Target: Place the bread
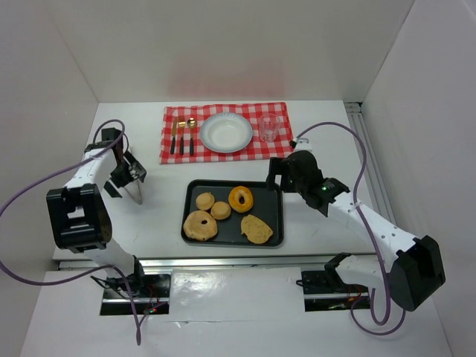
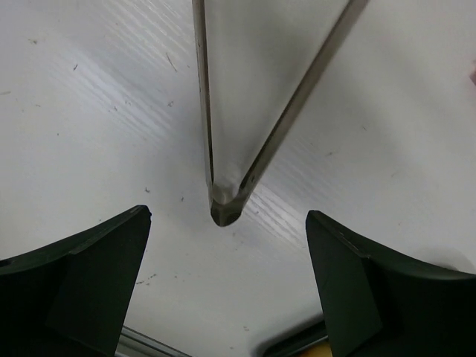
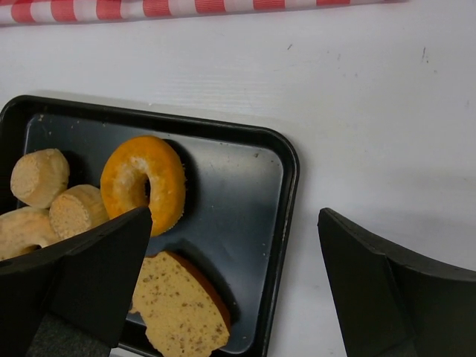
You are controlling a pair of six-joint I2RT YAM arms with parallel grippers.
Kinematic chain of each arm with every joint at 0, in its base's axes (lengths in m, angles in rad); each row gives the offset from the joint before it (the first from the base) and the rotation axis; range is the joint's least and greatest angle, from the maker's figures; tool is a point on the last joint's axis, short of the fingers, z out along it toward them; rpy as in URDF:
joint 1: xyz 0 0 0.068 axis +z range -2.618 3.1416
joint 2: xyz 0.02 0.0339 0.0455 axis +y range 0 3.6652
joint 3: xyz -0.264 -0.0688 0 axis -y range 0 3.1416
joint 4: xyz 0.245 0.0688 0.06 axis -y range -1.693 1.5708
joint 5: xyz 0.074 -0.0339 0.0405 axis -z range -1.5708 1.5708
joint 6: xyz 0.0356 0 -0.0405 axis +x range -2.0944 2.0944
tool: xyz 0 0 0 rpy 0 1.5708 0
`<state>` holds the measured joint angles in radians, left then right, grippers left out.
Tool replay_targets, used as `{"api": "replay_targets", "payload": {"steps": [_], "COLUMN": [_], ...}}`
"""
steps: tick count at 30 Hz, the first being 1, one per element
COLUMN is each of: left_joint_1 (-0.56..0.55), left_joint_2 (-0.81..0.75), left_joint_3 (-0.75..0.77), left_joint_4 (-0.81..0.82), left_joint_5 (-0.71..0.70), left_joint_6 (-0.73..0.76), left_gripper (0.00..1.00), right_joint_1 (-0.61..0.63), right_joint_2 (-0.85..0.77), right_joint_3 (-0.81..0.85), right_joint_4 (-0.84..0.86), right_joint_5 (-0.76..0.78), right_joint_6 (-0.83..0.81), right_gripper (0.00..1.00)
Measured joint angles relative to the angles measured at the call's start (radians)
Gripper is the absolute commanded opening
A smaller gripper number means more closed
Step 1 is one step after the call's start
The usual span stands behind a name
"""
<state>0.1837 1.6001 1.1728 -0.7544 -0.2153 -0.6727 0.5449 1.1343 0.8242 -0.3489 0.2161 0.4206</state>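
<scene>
The white tabletop (image 1: 335, 149) takes up most of what I can see, walled in by white panels. Two arms reach over it. The left arm (image 1: 82, 178) bends out toward the left side, and the left jaws stand wide apart, gripping nothing, low over the bare surface. The right arm (image 1: 357, 216) stretches in from the right. The right jaws are also spread wide with nothing between them, hanging above the right edge of the tray.

At the far side lies a red-and-white checked cloth (image 1: 171, 152). In front of it, near the middle of the table, sits a dark tray (image 1: 271, 204) with all the bread on it. A white plate (image 1: 226, 132) rests on the cloth, well apart from the tray.

On the tray, a pale ring-shaped bun (image 1: 200, 225) sits at the near left and a flat seeded slice (image 1: 256, 229) at the near right. An orange glazed ring (image 1: 240, 198) leans behind the slice, and two small round rolls (image 1: 204, 201) sit side by side to the left of it.

A clear glass (image 1: 268, 127) stands on the cloth just right of the plate. Metal tongs (image 2: 223, 201) lie on the tabletop with their joined end between the left jaws, touching neither one. Three pieces of cutlery (image 1: 182, 137) lie in a row on the cloth left of the plate.
</scene>
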Motion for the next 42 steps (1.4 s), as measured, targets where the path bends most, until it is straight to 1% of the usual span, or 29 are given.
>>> {"api": "replay_targets", "payload": {"steps": [7, 12, 18, 21, 27, 30, 31, 33, 34, 35, 38, 39, 42], "left_joint_1": [0.047, 0.05, 0.054, 0.055, 0.06, 0.064, 0.066, 0.069, 0.07, 0.07, 0.07, 0.07, 0.07], "left_joint_2": [0.142, 0.251, 0.385, 0.423, 0.433, 0.433, 0.433, 0.433, 0.433, 0.433, 0.436, 0.437, 0.439], "left_joint_3": [0.024, 0.121, 0.28, 0.294, 0.305, 0.302, 0.299, 0.297, 0.296, 0.295, 0.295, 0.295, 0.295], "left_joint_4": [0.032, 0.035, 0.036, 0.041, 0.061, 0.09, 0.1, 0.119, 0.13, 0.141, 0.163, 0.168, 0.194], "left_joint_5": [0.037, 0.035, 0.002, -0.006, -0.006, 0.005, 0.011, 0.018, 0.019, 0.019, 0.021, 0.021, 0.027], "left_joint_6": [0.043, 0.05, 0.047, 0.044, 0.046, 0.046, 0.045, 0.056, 0.069, 0.075, 0.101, 0.11, 0.128], "left_gripper": [0.99, 0.99, 0.99, 0.98, 0.99, 0.93, 0.87, 0.85, 0.82, 0.76, 0.67, 0.58, 0.44], "right_joint_1": [-0.007, -0.009, -0.023, -0.033, -0.048, -0.054, -0.055, -0.058, -0.062, -0.069, -0.095, -0.103, -0.114], "right_joint_2": [0.037, 0.059, 0.086, 0.106, 0.129, 0.131, 0.132, 0.133, 0.133, 0.134, 0.137, 0.138, 0.143], "right_joint_3": [0.0, 0.0, -0.016, -0.03, -0.034, -0.034, -0.034, -0.034, -0.034, -0.034, -0.036, -0.039, -0.04], "right_joint_4": [0.035, 0.067, 0.118, 0.125, 0.126, 0.127, 0.127, 0.128, 0.129, 0.131, 0.145, 0.153, 0.157], "right_joint_5": [-0.031, -0.06, -0.099, -0.11, -0.126, -0.127, -0.127, -0.127, -0.128, -0.133, -0.149, -0.154, -0.163], "right_joint_6": [0.0, 0.001, 0.01, 0.013, 0.017, 0.018, 0.017, 0.02, 0.024, 0.028, 0.035, 0.035, 0.037], "right_gripper": [1.0, 1.0, 1.0, 1.0, 1.0, 1.0, 1.0, 1.0, 1.0, 1.0, 1.0, 1.0, 1.0]}}
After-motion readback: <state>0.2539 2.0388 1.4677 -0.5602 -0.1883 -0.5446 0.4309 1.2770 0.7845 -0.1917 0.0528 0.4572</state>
